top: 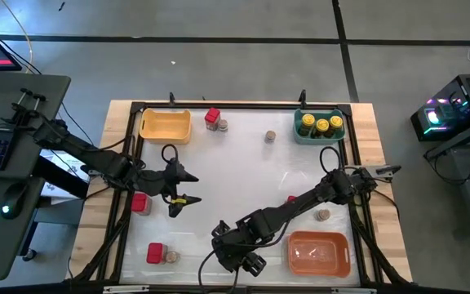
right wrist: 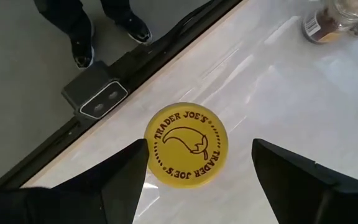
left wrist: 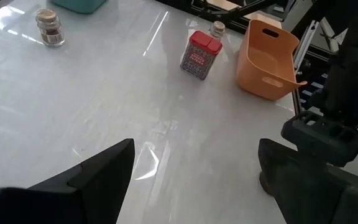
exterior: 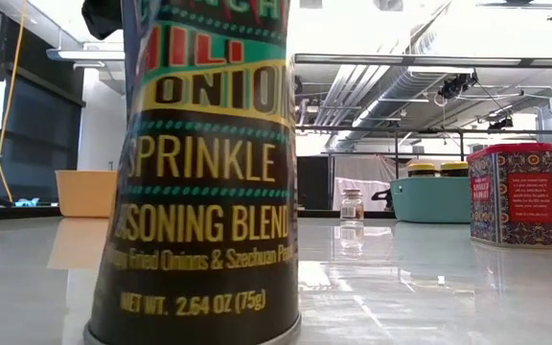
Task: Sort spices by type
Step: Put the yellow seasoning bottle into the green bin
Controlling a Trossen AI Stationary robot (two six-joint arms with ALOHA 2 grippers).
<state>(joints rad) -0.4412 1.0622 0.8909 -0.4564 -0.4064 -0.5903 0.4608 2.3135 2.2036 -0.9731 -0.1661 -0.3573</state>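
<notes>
Right gripper (right wrist: 197, 165) above round yellow-lidded jar (right wrist: 186, 145).
My fingers stand apart, untouching; jar's body hidden beneath lid.

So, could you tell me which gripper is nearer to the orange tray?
Right. The right gripper hangs beside the orange tray at the table's near edge; the left gripper waits open, farther off, mid-table on the left.
</notes>
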